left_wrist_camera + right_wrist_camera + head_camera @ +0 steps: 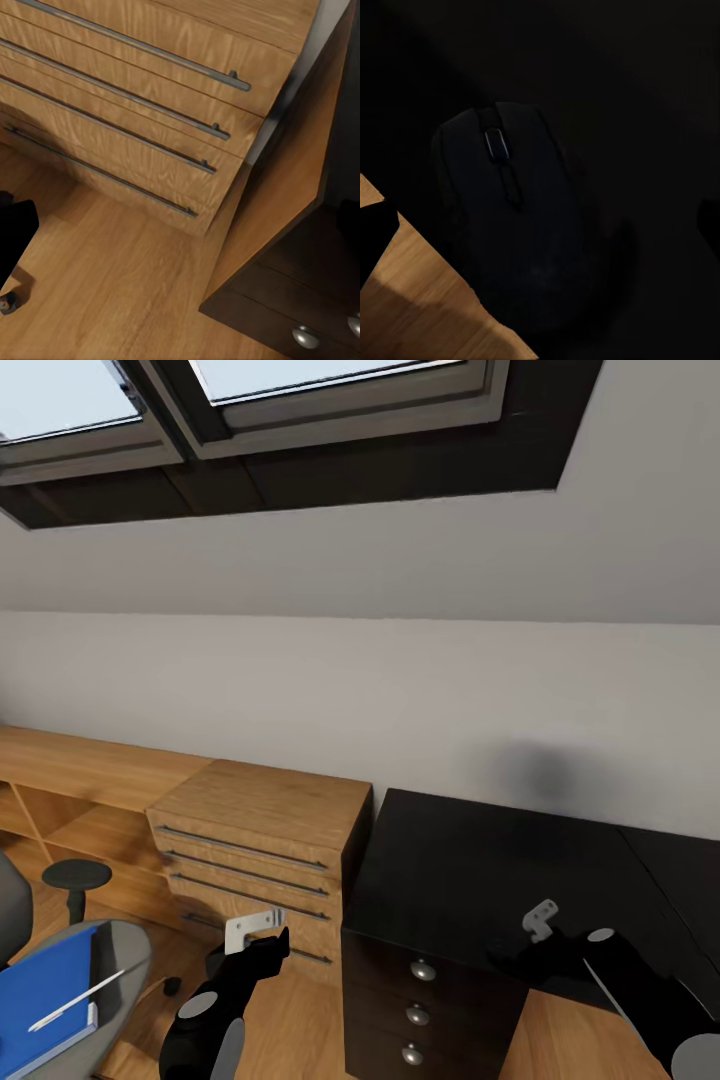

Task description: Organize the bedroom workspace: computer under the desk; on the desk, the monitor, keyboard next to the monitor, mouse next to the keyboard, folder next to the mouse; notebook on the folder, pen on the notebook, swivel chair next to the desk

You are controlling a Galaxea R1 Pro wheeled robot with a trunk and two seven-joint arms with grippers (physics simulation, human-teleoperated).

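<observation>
Black and glossy, the desk is carrying the mouse near its front edge, under the right gripper; whether that gripper's jaws are gaping I cannot tell. Light, rigid, probably slick, it's best pinched across its flanks

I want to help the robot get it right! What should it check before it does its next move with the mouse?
1. Mouse on the black desk: ok.
2. Mouse well clear of the desk edge: not ok, it lies right at it.
3. Right gripper over the mouse: ok.
4. Right gripper open: cannot tell.
5. Folder and pen moved off the swivel chair: not ok.
</observation>
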